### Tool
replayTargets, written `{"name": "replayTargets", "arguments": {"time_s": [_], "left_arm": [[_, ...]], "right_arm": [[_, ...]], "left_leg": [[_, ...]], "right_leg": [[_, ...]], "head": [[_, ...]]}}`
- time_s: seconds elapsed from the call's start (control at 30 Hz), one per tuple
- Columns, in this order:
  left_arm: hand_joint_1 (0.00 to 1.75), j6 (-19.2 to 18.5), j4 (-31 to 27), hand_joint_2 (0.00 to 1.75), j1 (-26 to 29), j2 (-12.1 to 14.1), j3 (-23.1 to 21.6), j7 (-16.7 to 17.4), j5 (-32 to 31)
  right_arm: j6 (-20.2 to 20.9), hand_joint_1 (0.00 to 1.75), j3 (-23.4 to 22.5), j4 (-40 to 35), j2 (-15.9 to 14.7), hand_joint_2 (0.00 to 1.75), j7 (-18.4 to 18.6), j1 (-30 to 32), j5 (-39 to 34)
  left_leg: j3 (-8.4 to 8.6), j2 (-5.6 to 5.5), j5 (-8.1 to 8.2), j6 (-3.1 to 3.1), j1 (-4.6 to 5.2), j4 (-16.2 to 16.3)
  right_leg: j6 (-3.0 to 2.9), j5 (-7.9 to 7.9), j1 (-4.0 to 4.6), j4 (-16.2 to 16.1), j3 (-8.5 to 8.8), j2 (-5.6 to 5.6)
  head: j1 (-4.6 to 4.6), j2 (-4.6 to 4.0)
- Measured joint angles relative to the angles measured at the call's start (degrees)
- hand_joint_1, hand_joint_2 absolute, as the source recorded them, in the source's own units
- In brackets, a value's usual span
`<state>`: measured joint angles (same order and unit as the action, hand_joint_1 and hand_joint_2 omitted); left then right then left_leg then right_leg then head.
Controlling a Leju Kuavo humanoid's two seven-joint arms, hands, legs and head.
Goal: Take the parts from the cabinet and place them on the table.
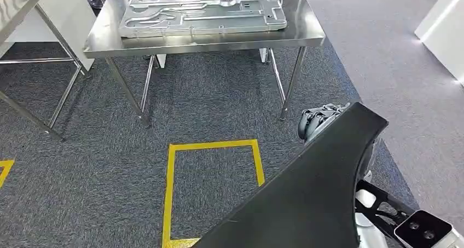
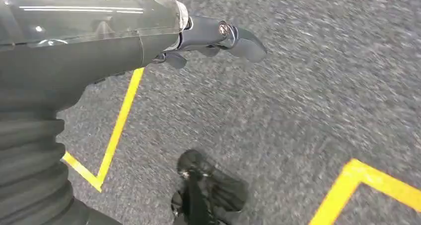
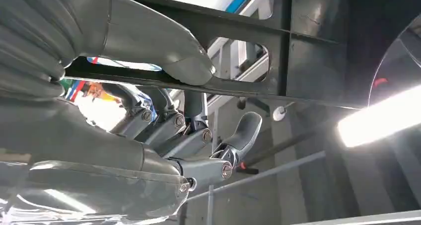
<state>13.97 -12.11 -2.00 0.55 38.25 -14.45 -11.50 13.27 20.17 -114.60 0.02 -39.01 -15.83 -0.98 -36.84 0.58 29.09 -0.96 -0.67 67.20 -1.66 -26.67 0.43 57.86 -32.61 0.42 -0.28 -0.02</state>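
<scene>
In the head view my right hand [image 1: 320, 119] holds up a large flat black panel part [image 1: 312, 193] low on the right, its far end pointing toward the steel table [image 1: 208, 41]. In the right wrist view the thumb [image 3: 183, 61] lies over a rib of the black part [image 3: 298, 51] while the fingers [image 3: 198, 135] curl beneath it. A silver stamped metal panel [image 1: 202, 12] lies flat on the table top. My left hand [image 2: 198, 36] hangs over the carpet, fingers stretched out, holding nothing.
A yellow tape square [image 1: 213, 145] marks the grey carpet in front of the table. A second steel table [image 1: 16, 7] stands at the far left. A white unit [image 1: 443, 29] is at the right edge. Yellow tape lines [image 2: 116, 130] run under my left hand.
</scene>
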Motion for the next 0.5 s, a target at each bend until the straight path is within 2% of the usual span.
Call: {"name": "replayTargets", "arguments": {"time_s": [0.03,0.07,0.1,0.2,0.23,0.27,0.3,0.37,0.4,0.43,0.47,0.5], "left_arm": [[0.0,0.0,0.0,1.75,0.0,0.0,0.0,0.0,0.0],[0.0,0.0,0.0,1.75,0.0,0.2,0.1,-0.1,0.0],[0.0,-0.1,0.0,1.75,-0.1,0.1,0.2,-0.1,-0.1],[0.0,-0.1,0.0,1.75,-0.2,0.2,0.2,-0.1,-0.1],[0.0,-0.1,0.0,1.75,-0.2,0.1,0.2,-0.1,-0.1],[0.0,-0.2,-0.1,1.75,-0.2,0.1,0.2,-0.2,-0.1],[0.0,-0.2,-0.1,1.75,-0.3,0.1,0.2,-0.2,-0.1],[0.0,-0.2,-0.1,1.75,-0.4,0.0,0.2,-0.2,-0.2],[0.0,-0.2,-0.1,1.75,-0.3,0.0,0.2,-0.2,-0.3],[0.0,-0.2,-0.1,1.75,-0.3,0.0,0.2,-0.2,-0.4],[0.0,-0.2,-0.1,1.75,-0.2,0.0,0.2,-0.2,-0.5],[0.0,-0.3,-0.1,1.75,-0.3,0.0,0.2,-0.2,-0.5]], "right_arm": [[0.0,1.75,0.0,0.0,0.0,1.75,0.0,0.0,0.0],[0.0,1.75,0.0,0.0,0.0,1.75,0.0,0.0,0.0],[0.0,1.75,0.0,0.0,0.0,1.75,0.0,-0.2,0.0],[0.0,1.75,0.0,0.0,0.0,1.75,0.0,-0.1,0.0],[0.0,1.75,0.0,-0.2,0.0,1.75,0.0,-0.1,0.0],[0.0,1.75,0.0,-0.2,0.0,1.75,0.0,-0.3,0.0],[0.0,1.75,0.0,-0.2,0.0,1.75,0.0,-0.5,0.0],[-0.1,1.75,0.0,-0.2,0.0,1.75,0.0,-0.2,0.0],[-0.1,1.75,0.0,-0.2,0.0,1.75,0.0,-0.1,0.0],[-0.1,1.75,0.0,-0.2,0.0,1.75,0.0,-0.1,0.0],[-0.1,1.75,0.0,-0.2,0.0,1.75,0.0,-0.1,0.0],[-0.1,1.75,0.0,-0.2,0.0,1.75,0.0,-0.1,0.0]], "left_leg": [[2.05,-0.03,-2.96,0.44,0.09,-5.1],[3.32,-0.22,-3.06,1.21,0.38,-7.7],[3.52,-0.21,-2.78,1.3,0.58,-9.1],[3.44,-0.24,-2.77,1.97,0.76,-9.1],[4.12,-0.17,-3.09,2.34,0.02,-9.9],[4.57,-0.2,-3.02,2.49,0.11,-10.2],[4.73,-0.15,-2.91,2.7,0.1,-10.2],[4.9,-0.15,-2.58,2.94,0.1,-10.2],[4.99,-0.15,-2.4,2.89,0.09,-10.2],[5.25,-0.15,-2.19,2.77,0.06,-10.2],[5.65,-0.17,-1.91,2.66,0.02,-10.2],[6.2,-0.23,-1.56,2.48,-0.02,-10.2]], "right_leg": [[0.09,-0.35,0.04,0.0,0.55,0.12],[0.28,-0.62,0.01,0.0,0.62,0.19],[0.64,-0.79,0.28,0.4,0.34,0.46],[1.55,-0.77,-0.08,-0.1,0.39,0.49],[1.93,-1.19,0.06,0.2,0.64,0.45],[2.42,-1.95,0.07,1.7,0.16,0.31],[2.69,-3.74,-0.13,5.1,-1.65,0.27],[3.25,-7.35,-0.66,14.4,-7.05,0.22],[3.47,-7.87,-0.85,17.7,-9.34,0.19],[3.65,-6.78,-1.06,17.9,-10.1,0.12],[3.75,-4.3,-1.26,15.3,-9.27,-0.01],[3.76,-1.04,-1.4,10.5,-7.18,-0.19]], "head": [[0.0,0.0],[0.02,0.0],[0.0,0.0],[0.02,0.0],[0.0,0.0],[0.02,0.0],[0.02,0.0],[0.02,0.0],[0.02,0.0],[0.02,0.0],[0.02,0.0],[0.02,0.0]]}}
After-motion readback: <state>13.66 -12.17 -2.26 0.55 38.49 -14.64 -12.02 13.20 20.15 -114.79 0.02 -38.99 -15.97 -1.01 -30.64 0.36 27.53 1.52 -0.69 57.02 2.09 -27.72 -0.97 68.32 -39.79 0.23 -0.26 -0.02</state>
